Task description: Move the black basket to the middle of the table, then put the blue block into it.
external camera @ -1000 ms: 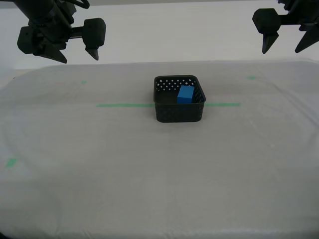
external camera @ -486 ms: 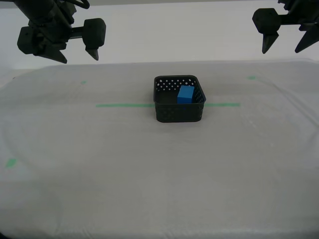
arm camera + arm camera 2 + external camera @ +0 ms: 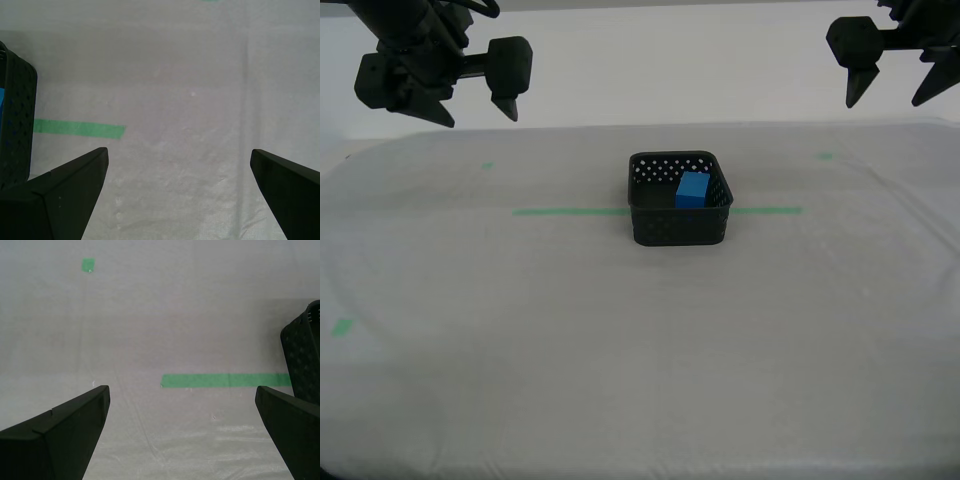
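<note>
Exterior view shows the black basket (image 3: 680, 198) standing near the middle of the bench (image 3: 620, 350), on the green tape line (image 3: 570, 211) that runs from left to right. The blue block (image 3: 693, 189) lies inside the basket, toward its right wall, and only its upper part is visible over the rim.

Both arms hang high above the far edge of the bench, well apart from the basket, one at the exterior view's left and one at its right. The second wrist view looks down on the bench with the end of the tape line (image 3: 225, 380) and one wall of the basket (image 3: 304, 360) at the side of the picture. My second claw (image 3: 182, 432) is spread wide and holds nothing. The first wrist view shows the other end of the tape line (image 3: 80, 129) and the opposite basket wall (image 3: 17, 125), with a little blue behind its holes. My first claw (image 3: 177, 192) is also wide open and empty.

I judge that both steps of the task are finished: the basket is about central and the block is in it. The next move, in my opinion, calls only for keeping the arms clear and not touching the basket; a small check that the basket sits truly central may be useful.
</note>
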Robot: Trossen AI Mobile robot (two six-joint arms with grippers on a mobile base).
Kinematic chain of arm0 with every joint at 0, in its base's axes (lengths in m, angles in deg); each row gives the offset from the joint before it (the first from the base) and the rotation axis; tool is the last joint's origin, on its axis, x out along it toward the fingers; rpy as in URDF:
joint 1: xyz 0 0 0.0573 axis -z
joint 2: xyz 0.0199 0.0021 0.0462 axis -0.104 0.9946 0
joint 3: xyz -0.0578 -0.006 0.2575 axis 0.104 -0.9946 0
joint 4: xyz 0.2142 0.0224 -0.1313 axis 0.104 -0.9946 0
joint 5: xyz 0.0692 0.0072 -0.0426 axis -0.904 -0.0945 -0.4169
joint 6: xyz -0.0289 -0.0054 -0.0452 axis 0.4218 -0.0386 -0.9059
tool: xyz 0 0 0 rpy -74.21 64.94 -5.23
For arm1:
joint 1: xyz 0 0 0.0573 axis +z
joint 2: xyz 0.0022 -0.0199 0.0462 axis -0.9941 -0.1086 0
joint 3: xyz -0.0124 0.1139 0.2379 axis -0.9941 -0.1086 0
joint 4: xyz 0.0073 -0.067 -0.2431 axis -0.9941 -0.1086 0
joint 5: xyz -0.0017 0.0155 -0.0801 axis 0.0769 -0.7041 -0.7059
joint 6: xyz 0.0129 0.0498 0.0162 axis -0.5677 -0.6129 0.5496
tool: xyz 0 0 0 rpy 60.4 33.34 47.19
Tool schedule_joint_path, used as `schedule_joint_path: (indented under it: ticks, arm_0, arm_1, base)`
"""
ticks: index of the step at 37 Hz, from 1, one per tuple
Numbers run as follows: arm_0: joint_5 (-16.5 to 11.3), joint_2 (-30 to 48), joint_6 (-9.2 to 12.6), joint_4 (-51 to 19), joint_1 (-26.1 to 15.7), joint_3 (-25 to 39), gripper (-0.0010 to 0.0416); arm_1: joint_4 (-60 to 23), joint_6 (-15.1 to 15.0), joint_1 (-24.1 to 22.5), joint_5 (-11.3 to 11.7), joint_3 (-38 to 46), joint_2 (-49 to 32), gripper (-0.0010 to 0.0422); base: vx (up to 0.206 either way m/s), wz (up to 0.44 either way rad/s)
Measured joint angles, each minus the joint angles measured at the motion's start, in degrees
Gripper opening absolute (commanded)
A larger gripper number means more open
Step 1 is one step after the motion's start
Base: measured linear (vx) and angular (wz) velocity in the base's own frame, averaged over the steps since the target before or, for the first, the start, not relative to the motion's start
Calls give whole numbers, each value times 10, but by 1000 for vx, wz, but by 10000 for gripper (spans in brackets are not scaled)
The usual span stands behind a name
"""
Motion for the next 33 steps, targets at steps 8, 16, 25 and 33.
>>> schedule_joint_path:
  ticks: [8, 16, 25, 33]
  arm_0:
    - [0, 0, 0, 0, 0, 0, 398]
    - [0, 0, 0, 0, 0, 0, 399]
    - [0, 0, 0, 0, 0, 0, 399]
    - [0, 0, 0, 0, 0, 0, 399]
  arm_1:
    - [0, 0, 0, 0, 0, 0, 400]
    - [0, 0, 0, 0, 0, 0, 400]
    - [0, 0, 0, 0, 0, 0, 400]
    - [0, 0, 0, 0, 0, 0, 400]
  base:
    - [0, 0]
    - [0, 0]
    - [0, 0]
    - [0, 0]
